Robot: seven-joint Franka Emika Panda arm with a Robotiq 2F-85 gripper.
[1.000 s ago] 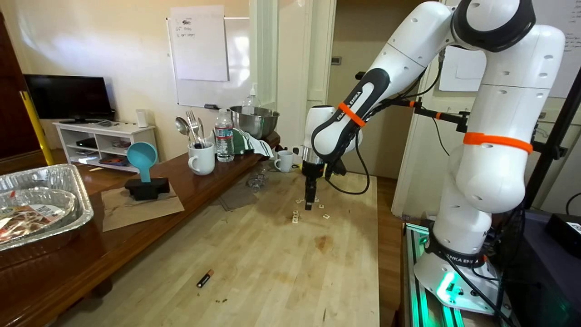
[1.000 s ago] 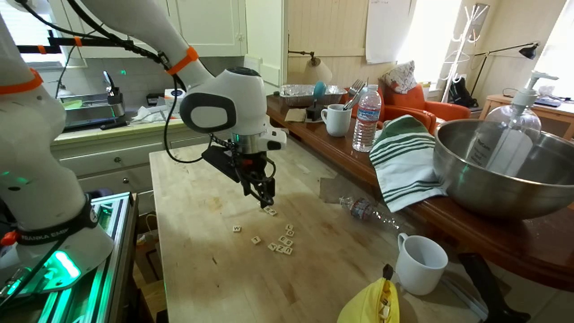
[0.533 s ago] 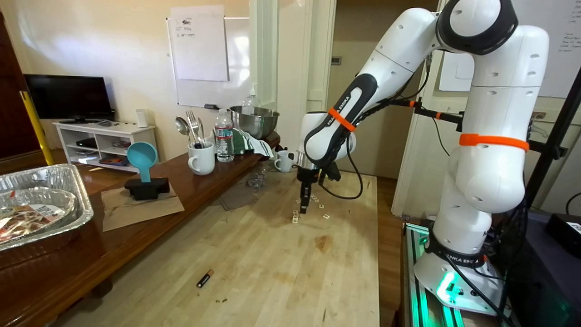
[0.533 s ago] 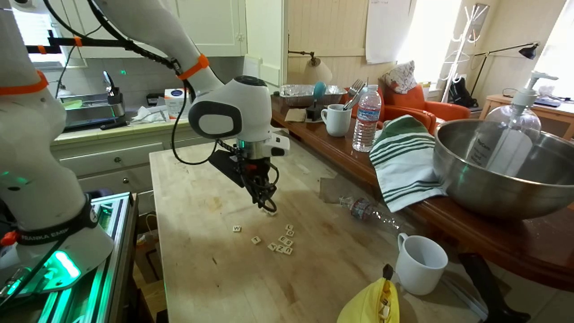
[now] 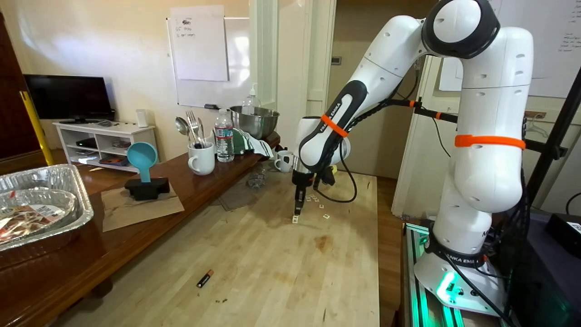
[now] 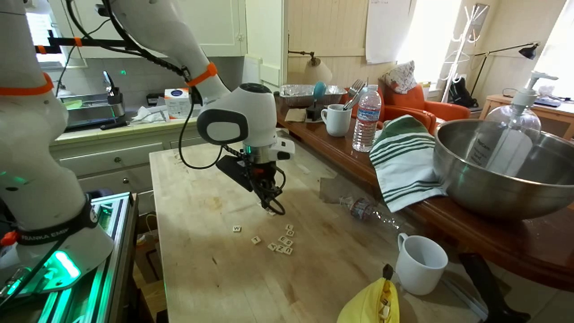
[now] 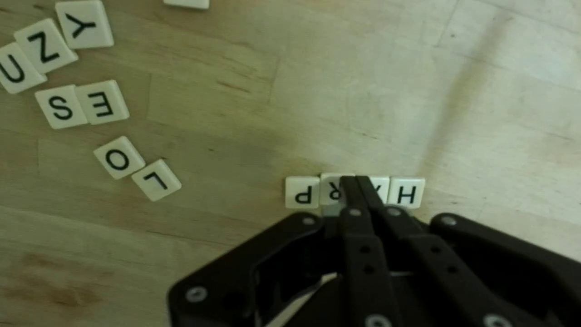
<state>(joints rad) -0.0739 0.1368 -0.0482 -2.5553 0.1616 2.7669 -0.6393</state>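
Big wht robot arm (image 5: 492,109) w/ round joints (image 5: 456,20), blk trim (image 5: 462,49), FRANKA EMIKA in wht letters (image 5: 336,110), bright orange bands (image 5: 333,126), blk cables (image 6: 159,62), blk gripper (image 7: 355,179) w/ shiny round screws (image 7: 196,294), green light (image 5: 447,287) on wht base (image 5: 429,270)

Both exterior views look slantwise down along the surface (image 5: 272,277) from opposite ends (the robot arm (image 5: 497,113) stands right in an exterior view) and share its letter tiles (image 7: 330,190); the wrist view, much nearer, faces down past the gripper (image 7: 355,178).
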